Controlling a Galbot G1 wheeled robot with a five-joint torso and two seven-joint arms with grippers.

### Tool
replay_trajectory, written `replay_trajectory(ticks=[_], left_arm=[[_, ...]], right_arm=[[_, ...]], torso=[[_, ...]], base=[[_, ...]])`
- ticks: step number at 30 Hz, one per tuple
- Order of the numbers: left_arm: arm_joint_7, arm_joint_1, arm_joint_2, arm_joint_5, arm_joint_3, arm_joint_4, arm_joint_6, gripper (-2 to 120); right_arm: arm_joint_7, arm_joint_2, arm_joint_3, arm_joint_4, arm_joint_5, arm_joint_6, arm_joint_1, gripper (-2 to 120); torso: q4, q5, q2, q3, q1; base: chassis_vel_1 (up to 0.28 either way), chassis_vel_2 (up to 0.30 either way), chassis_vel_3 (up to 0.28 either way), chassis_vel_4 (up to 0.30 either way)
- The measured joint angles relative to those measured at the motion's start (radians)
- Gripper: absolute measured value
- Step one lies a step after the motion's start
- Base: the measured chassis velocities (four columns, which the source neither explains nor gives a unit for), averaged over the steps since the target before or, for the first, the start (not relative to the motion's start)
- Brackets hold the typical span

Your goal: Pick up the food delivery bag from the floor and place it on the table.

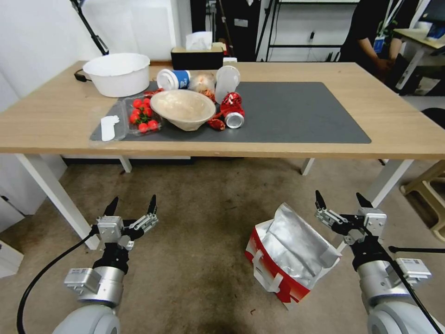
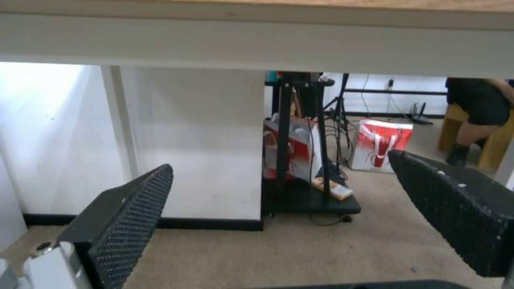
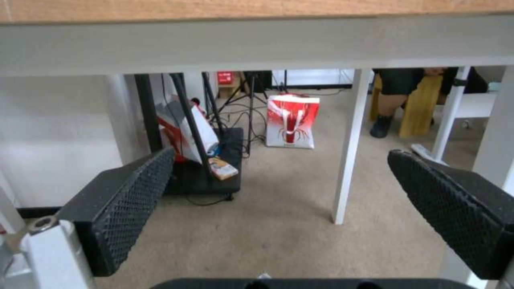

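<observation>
Fig.: food delivery bag tilted on floor before bench. Right pincer spread apart beside it; left pincer likewise, idle. Best approach: lower onto a white strap w/o crushing foil.

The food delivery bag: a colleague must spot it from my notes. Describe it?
On the floor before the light-wood table, beside the right gripper, sits the food delivery bag. It is boxy, white with red edges and crinkled silver lining.
</observation>
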Motion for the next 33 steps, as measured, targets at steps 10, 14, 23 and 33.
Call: replay_trajectory(ticks=[10, 14, 23, 33], left_arm=[[0.001, -0.002, 0.0, -0.001, 0.001, 0.0, 0.002, 100], [0.001, -0.002, -0.001, -0.001, 0.001, 0.003, 0.002, 100], [0.002, -0.005, -0.001, -0.002, 0.001, 0.012, 0.001, 100], [0.003, -0.01, -0.001, -0.002, 0.002, 0.021, 0.001, 100]], right_arm=[[0.0, 0.0, 0.004, 0.0, 0.001, 0.003, -0.001, 100], [0.0, 0.001, 0.002, -0.002, 0.001, 0.004, -0.001, 100], [0.0, 0.001, 0.0, -0.006, -0.001, 0.005, 0.001, 100], [0.0, 0.0, -0.002, -0.015, -0.003, 0.005, 0.004, 100]], torso=[[0.0, 0.0, -0.038, -0.025, -0.013], [0.0, 0.0, -0.055, -0.036, -0.019], [0.0, 0.0, -0.091, -0.06, -0.031], [0.0, 0.0, -0.134, -0.09, -0.044]], base=[[0.0, 0.0, 0.0, 0.0], [0.0, 0.0, 0.0, 0.0], [0.0, 0.0, 0.0, 0.0], [0.0, 0.0, 0.0, 0.0]])
